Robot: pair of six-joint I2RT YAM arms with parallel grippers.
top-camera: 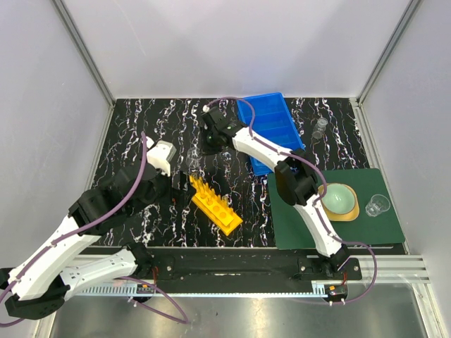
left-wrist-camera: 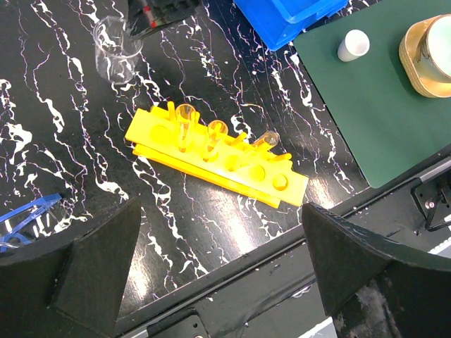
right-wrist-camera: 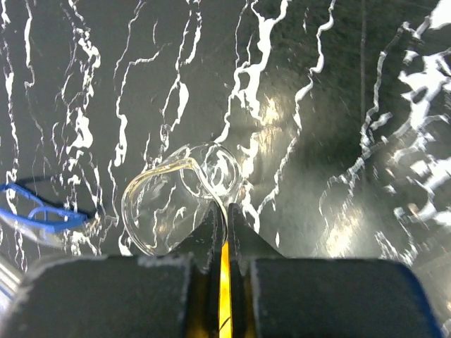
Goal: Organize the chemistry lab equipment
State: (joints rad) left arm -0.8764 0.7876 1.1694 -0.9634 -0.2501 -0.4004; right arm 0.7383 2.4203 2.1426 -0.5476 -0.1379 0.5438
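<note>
One glass beaker [right-wrist-camera: 163, 211], rim pinched by right end effector [right-wrist-camera: 225, 222]

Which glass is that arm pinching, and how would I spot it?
On the black marbled table, look just left of the blue bin, beyond the yellow rack. The beaker there is the only glass with the right pincer shut on its rim.

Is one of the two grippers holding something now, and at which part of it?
The right gripper pinches the small glass beaker by the wall at its rim. The left gripper is open and holds nothing.
</note>
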